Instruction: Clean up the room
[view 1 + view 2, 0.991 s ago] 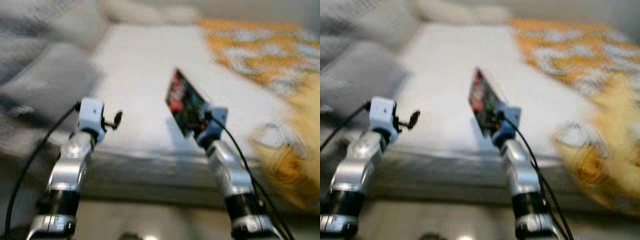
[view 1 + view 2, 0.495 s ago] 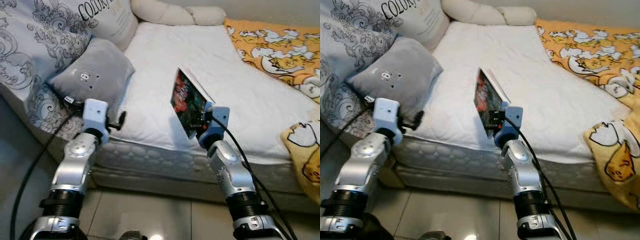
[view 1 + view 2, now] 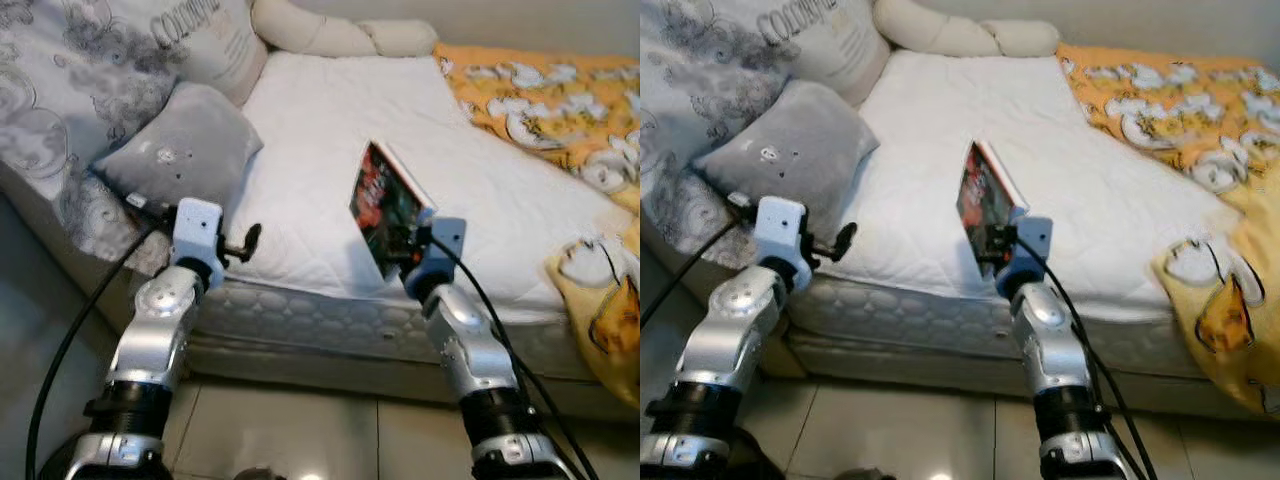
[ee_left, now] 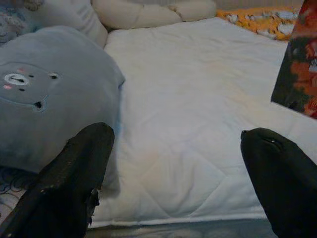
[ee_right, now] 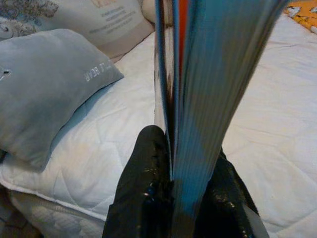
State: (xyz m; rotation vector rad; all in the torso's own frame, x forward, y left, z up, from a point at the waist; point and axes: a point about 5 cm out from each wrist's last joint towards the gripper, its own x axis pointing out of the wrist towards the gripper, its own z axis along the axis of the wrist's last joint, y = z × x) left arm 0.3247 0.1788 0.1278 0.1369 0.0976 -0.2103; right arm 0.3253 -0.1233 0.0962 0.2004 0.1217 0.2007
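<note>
Book [image 3: 387, 207] stood tilted over the bed's [image 3: 330, 130] near edge, clamped tight in my right gripper [image 5: 179, 191]. My left gripper [image 4: 173, 178] hung spread apart near the grey pillow [image 3: 185, 150], holding nothing.

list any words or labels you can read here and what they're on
"COLO..." in large dark letters on the big patterned pillow; the rest of the word and the smaller lines under it are too blurred to read.
"LL BEAR", seen upside down, on the grey cushion.
The cover of the book held in the right claw has red and dark artwork, but no text is readable.
</note>
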